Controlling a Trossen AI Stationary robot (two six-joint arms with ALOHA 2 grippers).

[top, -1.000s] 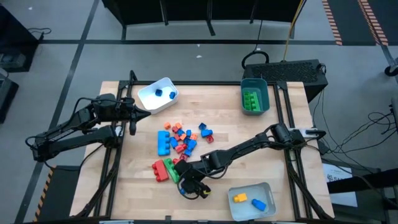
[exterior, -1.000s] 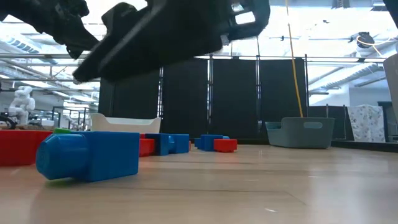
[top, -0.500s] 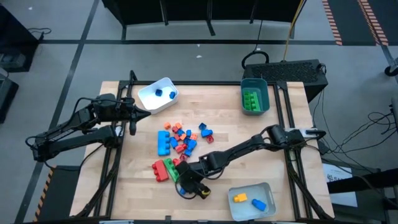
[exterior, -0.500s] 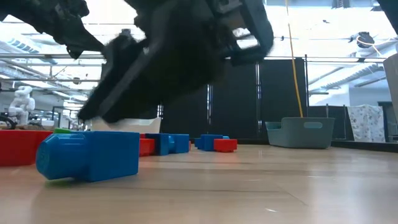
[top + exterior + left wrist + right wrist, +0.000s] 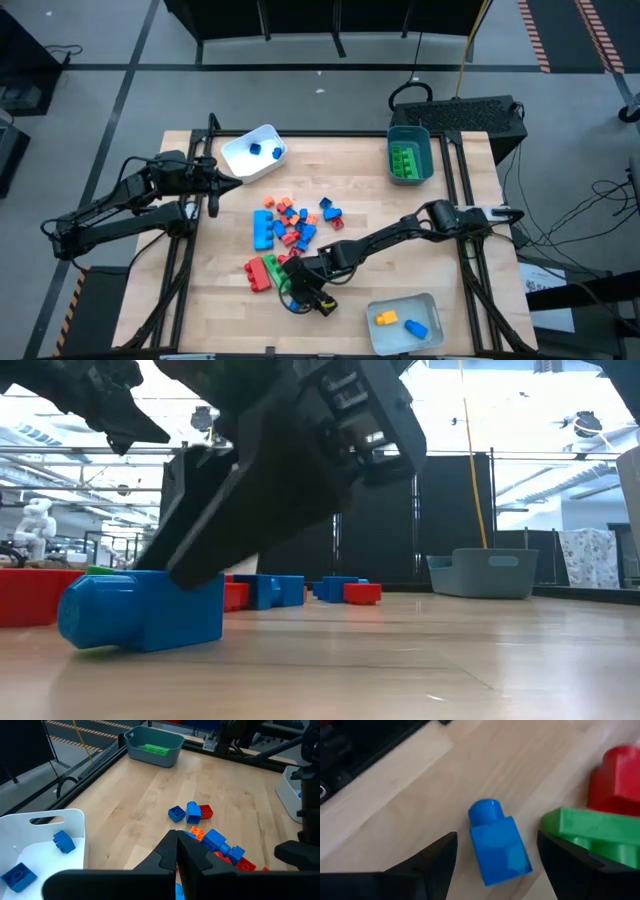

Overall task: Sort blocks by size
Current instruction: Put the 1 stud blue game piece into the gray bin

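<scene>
A small blue plastic studded block (image 5: 496, 842) lies on its side on the wooden table (image 5: 440, 215) near the front edge, beside a green brick (image 5: 592, 831) and red brick (image 5: 618, 779), squarely between the open jaws of the right gripper (image 5: 495, 862), its stud-to-base axis running along the gap. The left gripper (image 5: 176, 851), shut and empty, waits far off by the white tray (image 5: 240, 155). Since a second ago the right gripper has dropped lower onto the block, its jaws narrowing slightly.

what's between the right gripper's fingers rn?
In the right wrist view, a small blue block lies on its side on the table, between the open fingers of the right gripper, untouched.
</scene>
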